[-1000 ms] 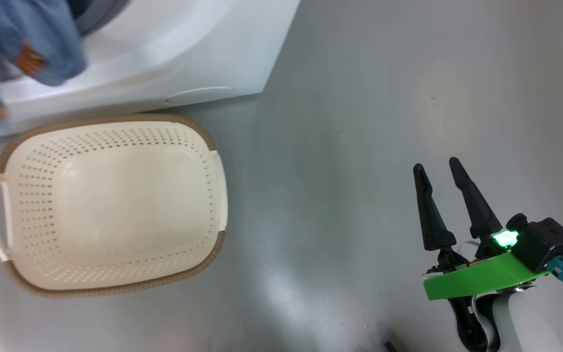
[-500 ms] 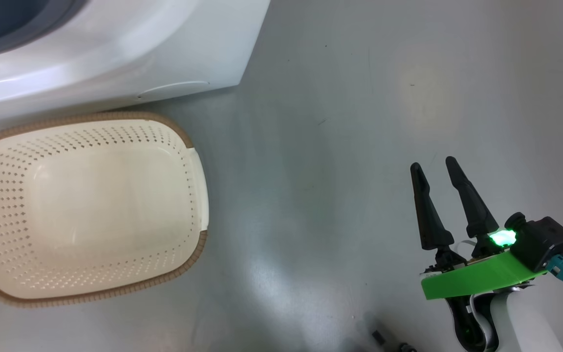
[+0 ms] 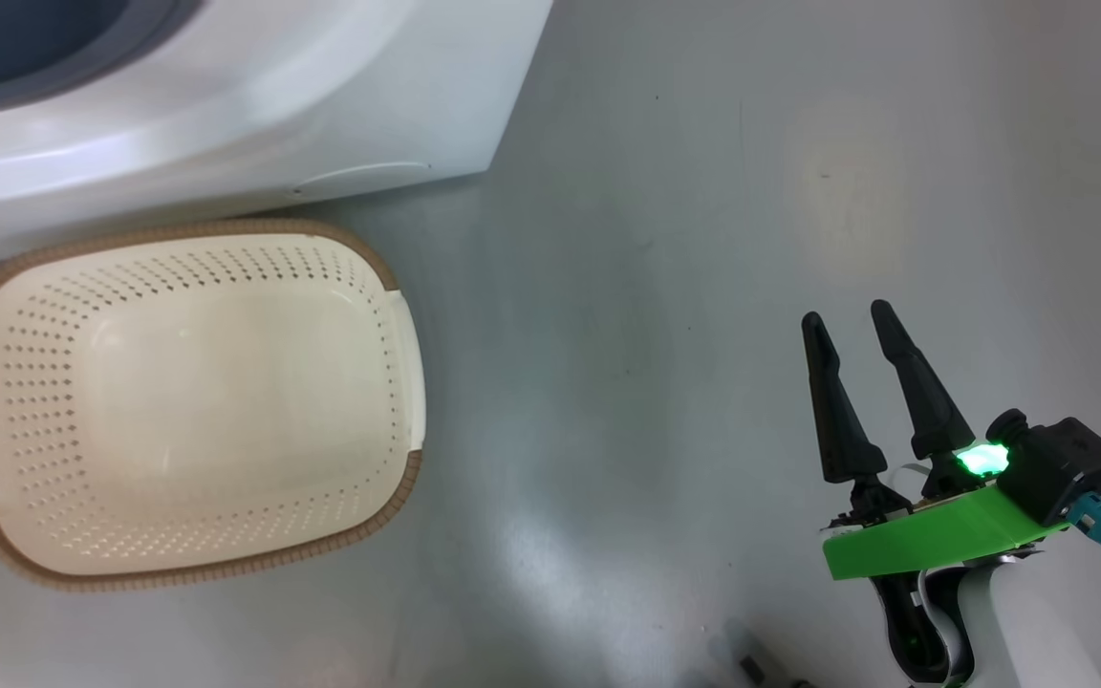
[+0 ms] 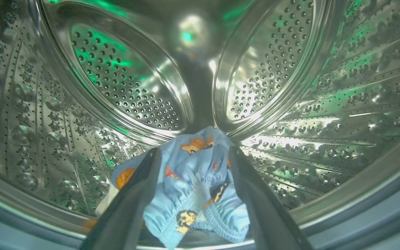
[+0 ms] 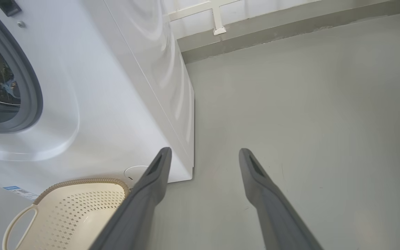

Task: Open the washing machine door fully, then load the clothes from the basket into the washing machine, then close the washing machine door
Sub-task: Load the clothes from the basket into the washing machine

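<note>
Basket [image 3: 189, 232] first: it sits at the lower left of the head view, hard against the foot of the washing machine [image 3: 273, 115], and its perforated bottom is bare, not a scrap of fabric in it. So the emptying looks done.

Over to the left wrist view, and we are inside the steel drum [image 4: 127, 80]. The clothes [image 4: 193, 180], light blue with orange bears, lie bunched low in the centre of the frame, down near the drum's front lip. A pale bit of cloth peeks out at the bundle's lower left. The left gripper [image 4: 195, 150] has its two dark fingers spread wide to either side of the bundle, so it looks released rather than pinched, though the fabric fills the gap between them.

At the lower right of the head view the right gripper [image 3: 845, 315] hangs over bare grey floor [image 3: 656, 287], fingers parted, nothing between them, well apart from the basket. Its own wrist view shows the same: fingers apart, the machine's white side to the left.

Judgement call: opening and loading are as good as finished. What is left is drawing the left arm out of the drum, perhaps nudging the bundle deeper so nothing catches, then swinging the washing machine door shut.
</note>
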`<state>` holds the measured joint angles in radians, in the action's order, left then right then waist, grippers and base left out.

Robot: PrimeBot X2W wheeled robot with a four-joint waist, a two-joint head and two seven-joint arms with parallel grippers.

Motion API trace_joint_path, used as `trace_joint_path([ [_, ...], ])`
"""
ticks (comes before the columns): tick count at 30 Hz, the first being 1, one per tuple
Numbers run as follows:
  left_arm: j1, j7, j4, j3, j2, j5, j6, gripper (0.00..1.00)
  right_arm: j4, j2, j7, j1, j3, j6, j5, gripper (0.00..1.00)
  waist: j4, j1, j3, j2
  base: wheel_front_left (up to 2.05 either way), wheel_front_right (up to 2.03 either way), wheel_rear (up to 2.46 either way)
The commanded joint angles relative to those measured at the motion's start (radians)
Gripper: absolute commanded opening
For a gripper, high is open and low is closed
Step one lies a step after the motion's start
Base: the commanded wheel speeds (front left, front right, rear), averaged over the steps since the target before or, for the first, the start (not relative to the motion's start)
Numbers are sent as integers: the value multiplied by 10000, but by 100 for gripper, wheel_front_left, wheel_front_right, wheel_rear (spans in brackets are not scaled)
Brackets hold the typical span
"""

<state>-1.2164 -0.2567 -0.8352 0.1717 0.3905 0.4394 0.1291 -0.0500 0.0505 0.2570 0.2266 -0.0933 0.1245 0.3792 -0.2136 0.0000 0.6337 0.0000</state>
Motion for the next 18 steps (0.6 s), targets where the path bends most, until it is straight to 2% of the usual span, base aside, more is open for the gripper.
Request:
trace_joint_path([
  [1,252,-51,344,-265,405,77,15,100,163,-3,48,-96,-223,62,-86,100,70,0,-121,0,0,0,0],
  [18,3892,-51,2039,-1130,-788,-600,15,100,-58,121,48,-728,225,62,-802,100,859,0,-1636,0,0,0,0],
])
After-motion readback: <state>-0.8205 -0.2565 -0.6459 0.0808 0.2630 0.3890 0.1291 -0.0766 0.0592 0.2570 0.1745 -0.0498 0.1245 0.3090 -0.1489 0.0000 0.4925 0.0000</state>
